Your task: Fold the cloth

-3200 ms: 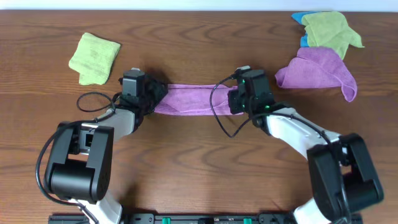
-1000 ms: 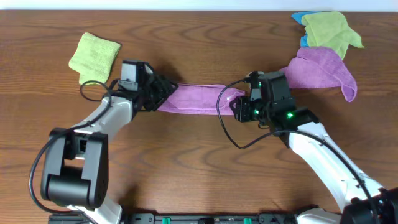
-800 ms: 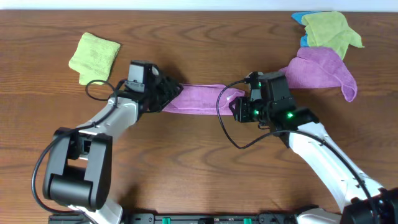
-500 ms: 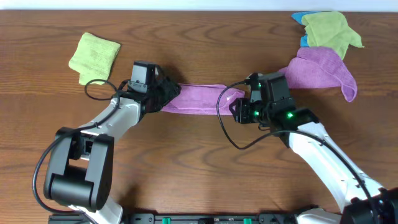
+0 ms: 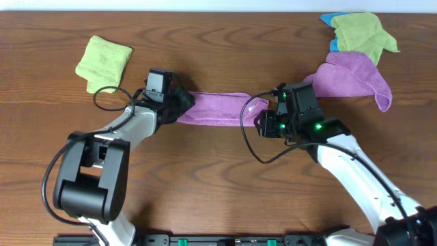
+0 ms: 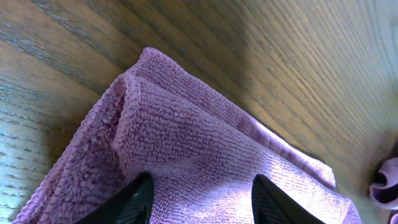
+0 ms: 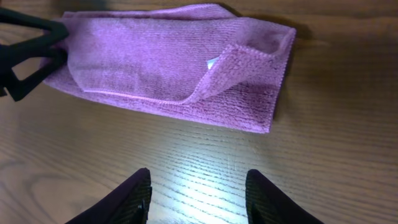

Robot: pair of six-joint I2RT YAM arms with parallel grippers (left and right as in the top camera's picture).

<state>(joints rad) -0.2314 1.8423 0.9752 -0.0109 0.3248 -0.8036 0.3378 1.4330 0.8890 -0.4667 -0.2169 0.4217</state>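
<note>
**On a wooden table, two robot arms flank a folded purple cloth**

At the middle of the table [image 5: 218, 184], the cloth [image 5: 217, 109] lies flat as a long, narrow strip, folded over on itself and running left to right between the two arms. The left gripper [image 5: 183, 106] sits at the strip's left end. Its wrist camera shows the two black fingers [image 6: 134, 202] spread wide, with the layered edge of the cloth [image 6: 186, 143] lying between and ahead of them, so the jaws stand apart and clamp nothing. From the other arm's camera the same fingers [image 7: 31, 28] appear as dark shapes touching that end of the cloth [image 7: 155, 68].

The right gripper [image 5: 263, 125] hangs just off the strip's right end, on the near side. Its fingers [image 7: 121, 202] are likewise parted over bare wood and hold nothing. At this end a corner of the cloth is turned back on top, with a small white tag [image 7: 212, 62] showing at the fold.

Well apart from all this, a folded green cloth [image 5: 104, 63] rests at the far left. A second purple cloth [image 5: 351, 78] lies crumpled at the far right, close behind the right arm's wrist. Beyond it sits another green cloth [image 5: 362, 33] with a scrap of blue [image 5: 329, 18] peeping out beside it.
</note>
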